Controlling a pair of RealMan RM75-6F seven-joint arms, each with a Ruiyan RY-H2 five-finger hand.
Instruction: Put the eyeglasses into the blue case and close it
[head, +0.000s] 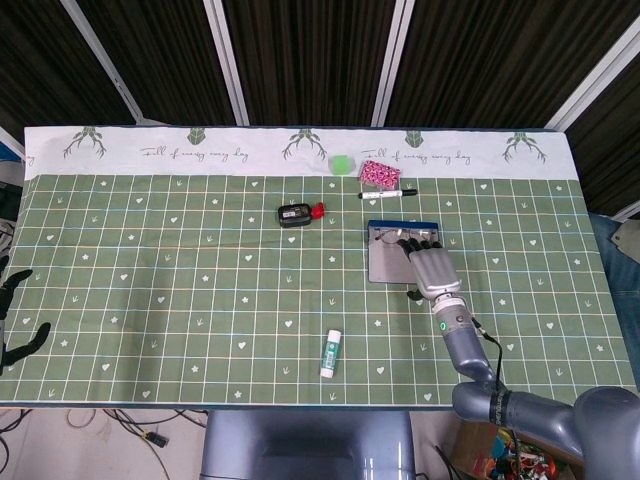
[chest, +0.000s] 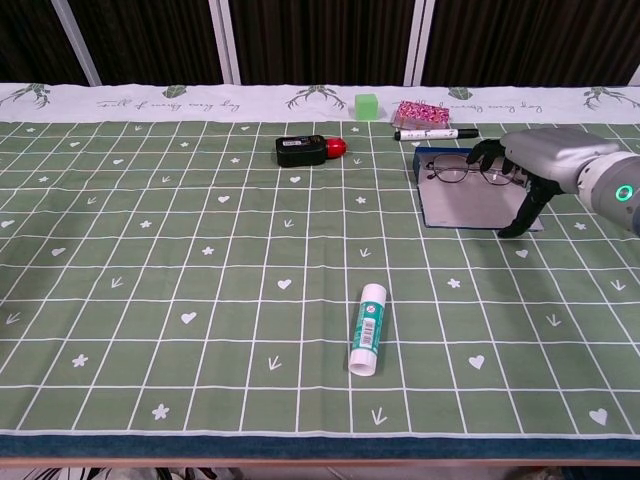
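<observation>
Head view: a green checked tablecloth (head: 200, 280) is seen from above, with the right hand (head: 430, 268) over the open blue case (head: 388, 262).
Eyeglasses (chest: 462, 170): laid folded inside the case (chest: 462, 205), at its far end — nothing is holding them.
Right hand (chest: 530, 160): fingers are spread and hooked down over the case's right side, gripping nothing.
Left hand (head: 12, 318): at the left edge — fingers apart, empty.
Other things: glue stick (chest: 367, 328), marker (chest: 435, 133), black device (chest: 301, 151), green cube (chest: 367, 105).
</observation>
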